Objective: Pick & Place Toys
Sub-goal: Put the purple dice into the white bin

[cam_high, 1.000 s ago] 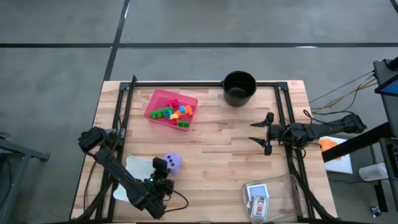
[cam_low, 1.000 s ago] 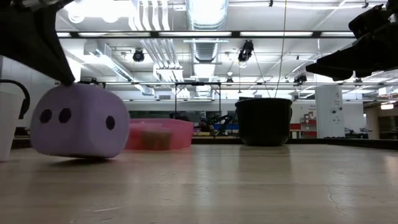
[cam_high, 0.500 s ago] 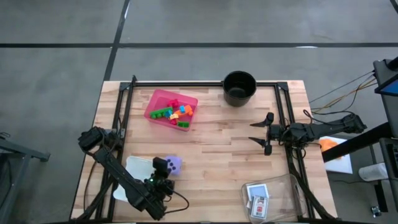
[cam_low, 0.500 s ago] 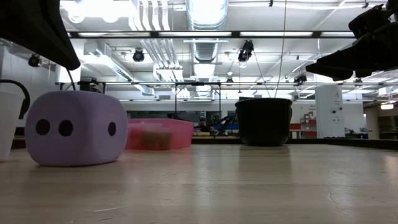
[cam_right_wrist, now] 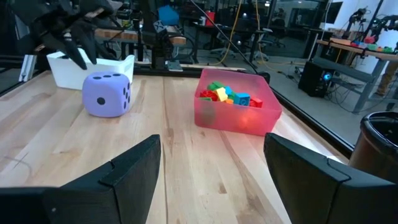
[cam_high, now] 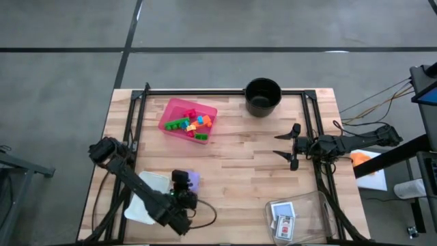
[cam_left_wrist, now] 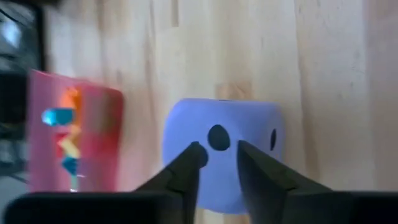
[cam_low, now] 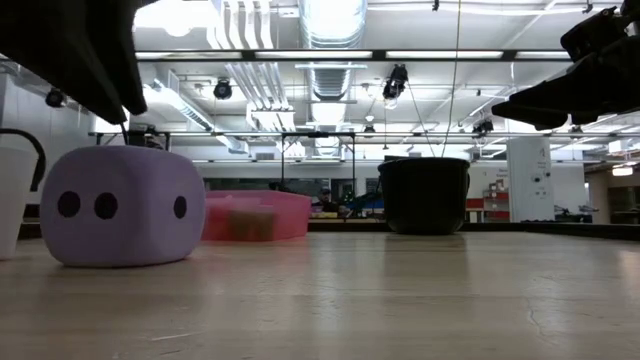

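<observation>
The purple dotted die (cam_low: 125,205) rests flat on one face on the table near its front left; it also shows in the right wrist view (cam_right_wrist: 107,93). My left gripper (cam_left_wrist: 219,154) hovers just above it, slightly open, fingers pointing down at its top face and clear of it (cam_low: 90,60). Seen from above, the gripper (cam_high: 181,180) covers most of the die (cam_high: 194,180). Small coloured bricks (cam_high: 193,124) lie in the pink tray (cam_high: 171,111). My right gripper (cam_high: 293,146) waits open over the table's right side.
A black round pot (cam_high: 263,96) stands at the far edge. A clear container (cam_high: 311,205) at the front right holds cards (cam_high: 283,220). A white box (cam_high: 147,195) sits left of the die. Bare wood lies between die, tray and right gripper.
A second ago the die hung tilted, one edge raised under my left gripper. It has dropped back flat onto the table and stayed there. My left gripper has let go, risen clear of it and shifted a little toward the table's right edge.
</observation>
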